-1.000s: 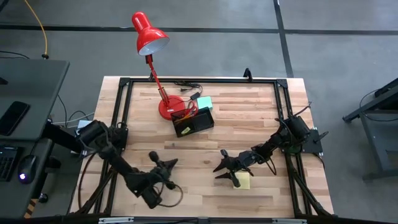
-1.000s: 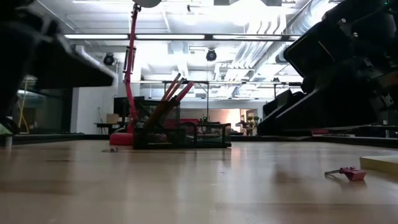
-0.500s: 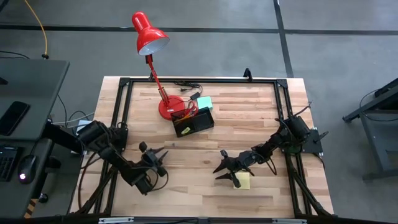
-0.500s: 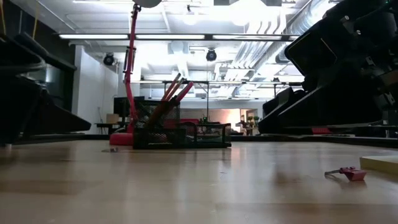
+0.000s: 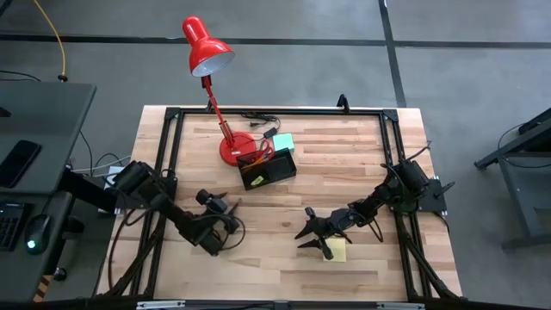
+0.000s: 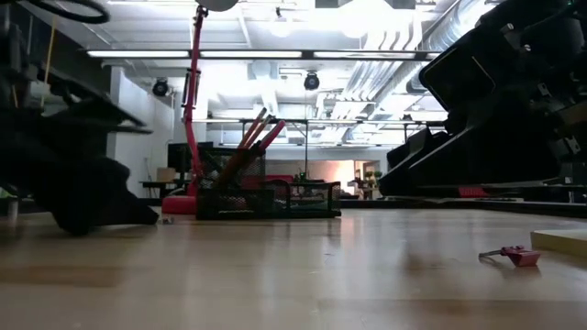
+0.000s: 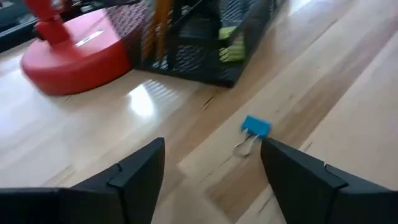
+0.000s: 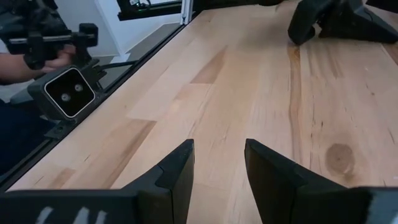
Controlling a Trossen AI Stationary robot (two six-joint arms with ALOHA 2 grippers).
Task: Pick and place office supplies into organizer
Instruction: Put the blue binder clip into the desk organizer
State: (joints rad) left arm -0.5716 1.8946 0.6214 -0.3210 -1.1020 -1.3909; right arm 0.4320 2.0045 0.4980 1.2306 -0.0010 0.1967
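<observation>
mesh organizer [image 7: 205, 43], wooden table [image 7: 348, 93]

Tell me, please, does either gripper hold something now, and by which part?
Nothing is held. The left gripper is open above the wood, short of the blue binder clip. The right gripper is open too, with bare table between its fingers.

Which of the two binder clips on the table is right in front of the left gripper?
The blue binder clip, lying just ahead of the open left gripper near the black mesh organizer. The pink binder clip lies elsewhere, beside the yellow sticky-note pad.
</observation>
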